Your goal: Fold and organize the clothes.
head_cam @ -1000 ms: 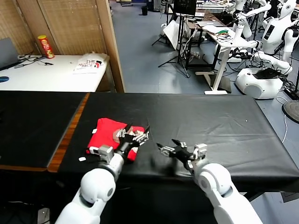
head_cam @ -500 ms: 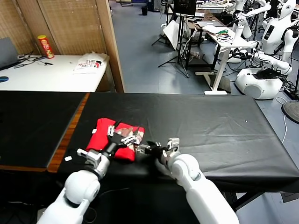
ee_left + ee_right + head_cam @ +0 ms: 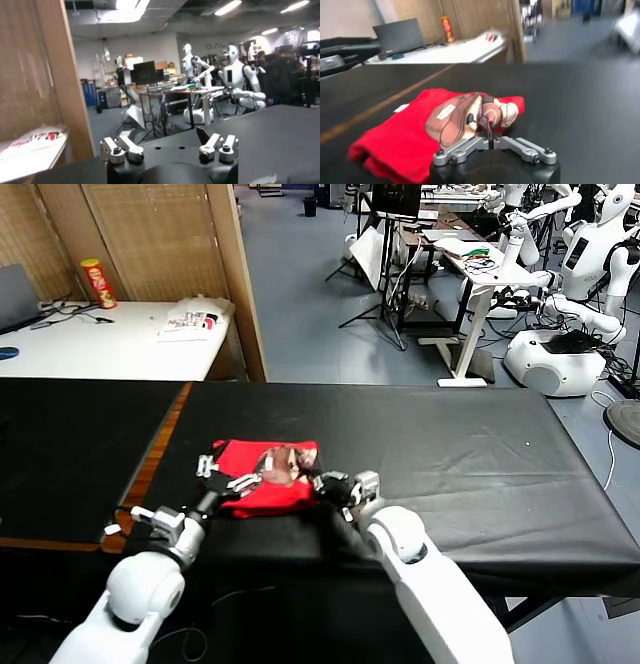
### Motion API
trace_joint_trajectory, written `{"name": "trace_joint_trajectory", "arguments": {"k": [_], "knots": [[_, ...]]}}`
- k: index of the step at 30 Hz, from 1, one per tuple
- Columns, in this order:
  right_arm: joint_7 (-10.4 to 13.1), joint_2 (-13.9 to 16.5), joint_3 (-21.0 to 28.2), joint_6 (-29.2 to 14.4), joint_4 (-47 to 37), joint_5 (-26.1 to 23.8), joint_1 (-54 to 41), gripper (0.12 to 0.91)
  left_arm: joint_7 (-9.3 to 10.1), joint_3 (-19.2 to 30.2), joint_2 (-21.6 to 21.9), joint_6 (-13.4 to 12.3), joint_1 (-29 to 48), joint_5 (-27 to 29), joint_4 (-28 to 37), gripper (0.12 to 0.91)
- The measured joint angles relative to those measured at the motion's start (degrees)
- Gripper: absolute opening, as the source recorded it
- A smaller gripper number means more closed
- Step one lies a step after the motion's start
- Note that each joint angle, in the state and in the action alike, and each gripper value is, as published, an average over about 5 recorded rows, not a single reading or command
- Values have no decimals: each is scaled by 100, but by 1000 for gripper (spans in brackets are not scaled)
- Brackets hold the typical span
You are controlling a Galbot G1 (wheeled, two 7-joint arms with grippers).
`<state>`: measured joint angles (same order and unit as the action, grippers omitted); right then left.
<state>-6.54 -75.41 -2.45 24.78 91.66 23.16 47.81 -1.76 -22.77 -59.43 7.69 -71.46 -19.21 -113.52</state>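
The red T-shirt point(image 3: 272, 496) lies bunched in a folded heap on the black table point(image 3: 450, 444), its white-brown cartoon print point(image 3: 281, 463) facing up. My right gripper point(image 3: 318, 481) is at the shirt's right edge. In the right wrist view the right gripper point(image 3: 489, 131) is shut, its thin fingers pinched together on the cloth at the print point(image 3: 465, 117), beside a white tag point(image 3: 447, 111) on the T-shirt point(image 3: 400, 137). My left gripper point(image 3: 226, 480) hovers at the shirt's left side, open. The left wrist view shows the left gripper point(image 3: 165, 141) spread wide with nothing in it.
A wooden strip point(image 3: 152, 461) separates this table from another black surface on the left. Behind stand a white table point(image 3: 110, 349) with a red can point(image 3: 97, 282), a wooden screen point(image 3: 235, 274), and parked robots point(image 3: 570, 334) at the back right.
My right gripper swung left to the shirt's right edge and shut. The left arm drew back to the left. The shirt's print now faces up.
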Motion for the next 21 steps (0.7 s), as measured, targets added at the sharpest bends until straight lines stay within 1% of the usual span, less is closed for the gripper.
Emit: {"name": "trace_joint_trajectory", "arguments": {"k": [2,3,5,6,7,9,10,13,14,16,19,21], "knots": [[-118,185,-73,-49,56,-153,10,173,13,-113,57,-30,-85,-66,53,798],[-145,295,-112,-41,103,-169,32,210,19,-170,84,-28,-133,-120,79,798],[-129,527,-194,-6,225,-143,110,313,30,-292,134,-37,-240,-276,128,798],[-90,641,-237,17,304,-109,162,363,35,-350,152,-56,-296,-362,148,798],[-36,751,-283,34,395,-74,227,430,39,-408,166,-90,-354,-444,163,798],[103,949,-392,47,601,-13,389,531,43,-519,188,-199,-482,-557,183,798],[180,1033,-454,43,719,14,490,597,44,-563,194,-273,-548,-587,186,798],[392,1207,-676,-11,1110,73,877,734,121,-655,199,-510,-755,-592,187,798],[470,1238,-764,-38,1256,91,1033,763,179,-679,197,-556,-827,-591,179,798],[637,1269,-949,-115,1553,110,1363,789,338,-724,194,-558,-975,-630,131,798],[880,1275,-1241,-307,1987,70,1873,796,581,-803,202,-388,-1208,-818,-32,798],[1009,1269,-1447,-496,2266,-36,2234,798,695,-871,224,-223,-1387,-994,-189,798]]}}
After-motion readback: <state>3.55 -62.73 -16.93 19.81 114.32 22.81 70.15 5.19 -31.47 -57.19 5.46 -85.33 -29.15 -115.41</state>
